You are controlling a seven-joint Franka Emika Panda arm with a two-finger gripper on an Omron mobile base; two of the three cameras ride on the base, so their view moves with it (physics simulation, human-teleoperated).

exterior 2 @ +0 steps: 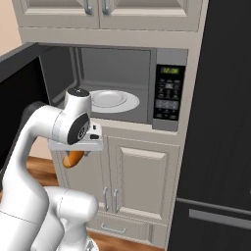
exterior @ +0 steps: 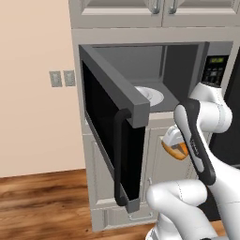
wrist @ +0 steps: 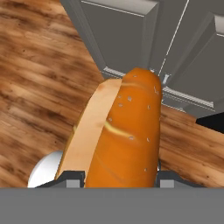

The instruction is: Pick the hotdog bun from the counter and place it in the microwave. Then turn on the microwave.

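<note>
**A:** Kitchen's mostly a tall cream cabinet column with a peach wall on one side and a black fridge on the other, wood plank floor underneath.

**B:** And the microwave?

**A:** The microwave is built into that column, door swung wide open, white glass plate sitting inside, green display lit on the keypad.

**B:** Where's the bun?

**A:** The hotdog bun is in the gripper, fingers clamped on its sides. It hangs below the microwave opening, in front of the lower cabinet doors, pointing down at the floor.
</note>
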